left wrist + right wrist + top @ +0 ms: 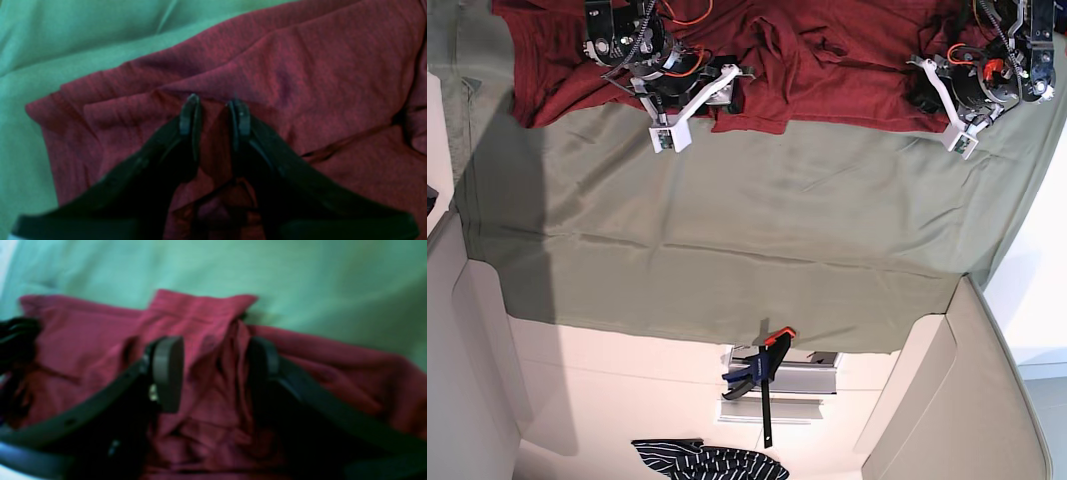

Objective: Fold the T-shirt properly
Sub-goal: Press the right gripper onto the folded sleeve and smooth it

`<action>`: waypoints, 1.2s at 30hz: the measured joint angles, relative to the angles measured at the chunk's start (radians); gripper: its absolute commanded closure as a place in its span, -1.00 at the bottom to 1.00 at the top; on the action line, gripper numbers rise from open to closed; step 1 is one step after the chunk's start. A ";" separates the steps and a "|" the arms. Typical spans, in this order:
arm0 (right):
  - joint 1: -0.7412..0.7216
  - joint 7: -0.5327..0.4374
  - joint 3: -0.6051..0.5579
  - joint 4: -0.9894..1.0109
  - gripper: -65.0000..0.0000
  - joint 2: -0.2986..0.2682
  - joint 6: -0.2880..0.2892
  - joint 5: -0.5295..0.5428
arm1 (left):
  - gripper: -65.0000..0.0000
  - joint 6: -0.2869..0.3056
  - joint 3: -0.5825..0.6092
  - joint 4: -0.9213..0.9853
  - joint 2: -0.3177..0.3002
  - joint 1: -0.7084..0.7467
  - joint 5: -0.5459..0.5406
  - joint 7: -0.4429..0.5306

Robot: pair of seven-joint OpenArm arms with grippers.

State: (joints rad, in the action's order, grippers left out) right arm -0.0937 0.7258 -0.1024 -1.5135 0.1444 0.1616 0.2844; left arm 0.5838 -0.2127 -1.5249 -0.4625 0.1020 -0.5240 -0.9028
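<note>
Right end effector [215,355] gapes astride bunched shirt [206,426]; left end effector [215,103] nearly closed, grip unclear. Pinching several layers could skew the fold.

Both wrist views are dim, soft and teal-tinted; the right one is blurrier, the T-shirt [206,320] folds smeared. The base view is bright and sharp, with a soft shadow crossing the green cloth [517,190] at left.

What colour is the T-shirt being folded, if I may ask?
The T-shirt is dark red, clearest in the base view.
</note>
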 measured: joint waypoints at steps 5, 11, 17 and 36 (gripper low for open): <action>0.000 0.000 0.000 0.000 0.10 0.000 0.007 0.004 | 0.44 0.000 0.000 0.000 0.000 0.000 0.000 0.002; 0.000 0.004 -0.015 0.000 0.28 0.000 0.038 0.019 | 0.44 0.000 0.000 0.000 0.000 0.000 0.000 0.002; 0.000 0.004 -0.028 0.000 1.00 0.000 0.082 -0.001 | 0.44 0.000 0.000 0.000 0.000 0.000 0.000 0.002; -0.001 0.016 -0.379 -0.091 1.00 -0.003 0.113 -0.166 | 0.44 0.000 0.000 0.000 -0.006 0.000 0.011 0.003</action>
State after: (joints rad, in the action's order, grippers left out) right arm -0.0944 0.7414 -0.4816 -1.6047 0.1413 0.2749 0.1188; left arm 0.5842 -0.2123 -1.5249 -0.4686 0.1017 -0.5129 -0.8997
